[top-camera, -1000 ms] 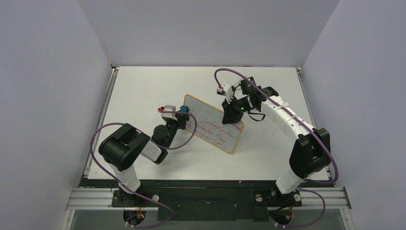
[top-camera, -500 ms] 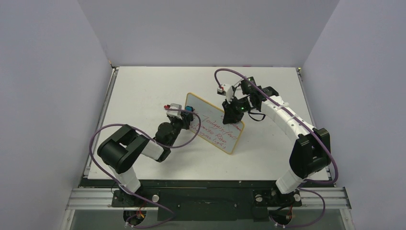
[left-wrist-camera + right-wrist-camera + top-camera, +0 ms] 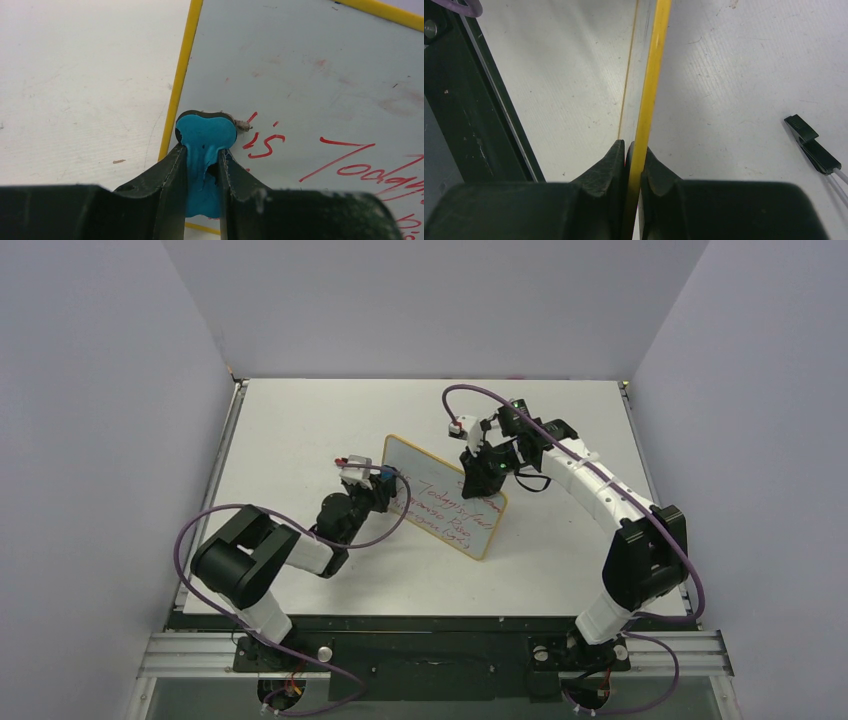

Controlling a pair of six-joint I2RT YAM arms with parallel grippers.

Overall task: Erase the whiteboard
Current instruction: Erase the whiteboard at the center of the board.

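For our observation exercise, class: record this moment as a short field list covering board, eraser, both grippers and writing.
Board: small rectangular whiteboard with thin yellow frame, standing on the table
Left gripper: shut on small blue-and-black eraser block, at the board's face near its left edge
Right gripper: shut on the board's frame
Writing: red handwritten lines, not yet erased
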